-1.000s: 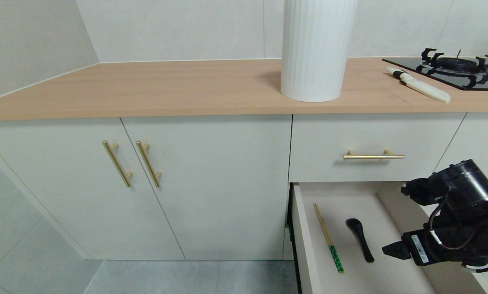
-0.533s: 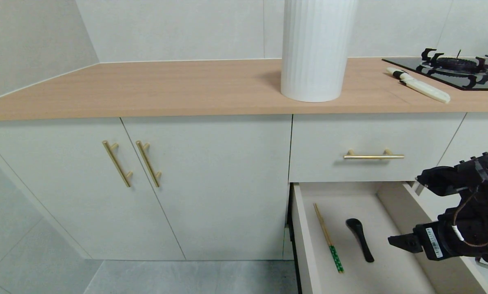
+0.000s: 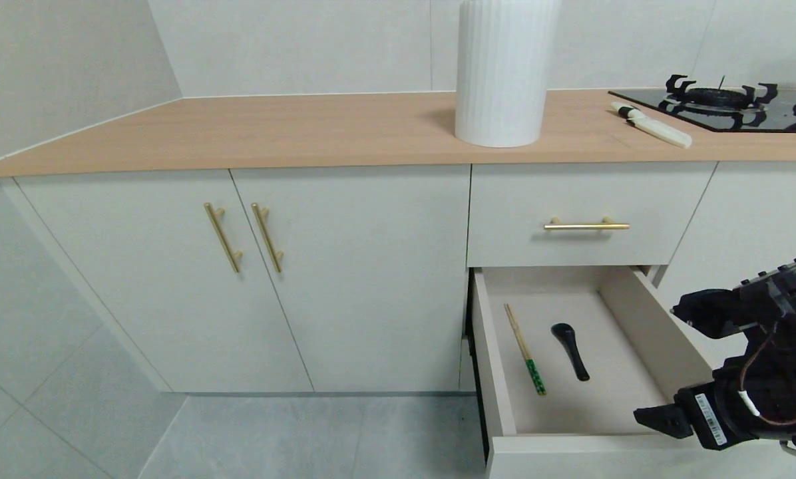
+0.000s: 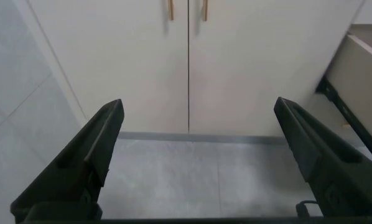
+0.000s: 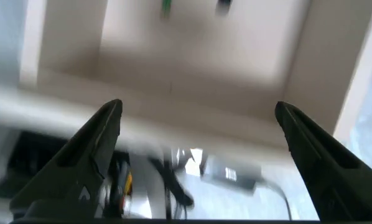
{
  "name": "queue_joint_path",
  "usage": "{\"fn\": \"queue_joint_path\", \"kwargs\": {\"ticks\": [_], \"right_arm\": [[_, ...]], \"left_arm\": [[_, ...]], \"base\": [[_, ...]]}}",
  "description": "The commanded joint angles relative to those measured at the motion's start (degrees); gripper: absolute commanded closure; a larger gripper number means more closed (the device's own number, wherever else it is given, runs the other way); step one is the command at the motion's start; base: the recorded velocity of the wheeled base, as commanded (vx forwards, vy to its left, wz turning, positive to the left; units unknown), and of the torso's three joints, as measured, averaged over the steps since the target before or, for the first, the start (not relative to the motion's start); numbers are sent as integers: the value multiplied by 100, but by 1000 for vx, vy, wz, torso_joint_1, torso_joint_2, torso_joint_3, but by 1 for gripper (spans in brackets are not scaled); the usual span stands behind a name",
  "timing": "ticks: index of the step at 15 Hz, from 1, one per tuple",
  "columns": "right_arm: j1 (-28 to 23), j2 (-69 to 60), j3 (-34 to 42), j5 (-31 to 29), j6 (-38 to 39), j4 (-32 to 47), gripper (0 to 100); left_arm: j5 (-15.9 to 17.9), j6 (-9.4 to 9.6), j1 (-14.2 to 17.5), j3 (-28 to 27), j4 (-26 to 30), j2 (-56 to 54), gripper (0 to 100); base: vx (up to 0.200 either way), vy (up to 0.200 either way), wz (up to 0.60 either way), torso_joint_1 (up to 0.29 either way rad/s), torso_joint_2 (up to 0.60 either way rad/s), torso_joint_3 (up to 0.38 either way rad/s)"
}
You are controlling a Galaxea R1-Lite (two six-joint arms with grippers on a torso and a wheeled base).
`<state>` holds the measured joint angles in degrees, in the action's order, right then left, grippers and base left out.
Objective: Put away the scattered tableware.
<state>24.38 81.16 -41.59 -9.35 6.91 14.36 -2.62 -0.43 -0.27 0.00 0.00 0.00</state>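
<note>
Green-tipped wooden chopsticks (image 3: 523,346) and a black spoon (image 3: 570,349) at their three o'clock lie in the open pale drawer (image 3: 637,332). At its one o'clock, a cream-bladed knife (image 3: 651,124) is left on the wooden bench (image 3: 305,133). The right hand (image 5: 197,109) and left hand (image 4: 198,106) gape wide, empty.

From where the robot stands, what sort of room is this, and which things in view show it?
Most likely a home kitchen: a gas hob is set in the wooden countertop, and the open drawer below it holds chopsticks and a black spoon.
</note>
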Motion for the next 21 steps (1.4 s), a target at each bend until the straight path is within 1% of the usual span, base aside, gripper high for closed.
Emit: {"fn": "queue_joint_path", "kwargs": {"ticks": [1,5,8,12,20,21], "right_arm": [[137,5,116,-5,-120,67,0],[471,-48,661,-23,-832,76,0],[629,-31,934,-23,-1113,76,0],[928,75,1154,-23,-1131,76,0],[902,550,1136,-102,-1104,41,0],[867,725,1101,-348,-1043,-56,0]], "left_arm": [[-2,-1,0,0,0,0,0],[-2,-1,0,0,0,0,0],[-2,-1,0,0,0,0,0],[-2,-1,0,0,0,0,0],[-2,-1,0,0,0,0,0],[-2,-1,0,0,0,0,0]], "base": [[0,0,0,0,0,0],[0,0,0,0,0,0],[0,0,0,0,0,0],[0,0,0,0,0,0],[0,0,0,0,0,0],[0,0,0,0,0,0]]}}
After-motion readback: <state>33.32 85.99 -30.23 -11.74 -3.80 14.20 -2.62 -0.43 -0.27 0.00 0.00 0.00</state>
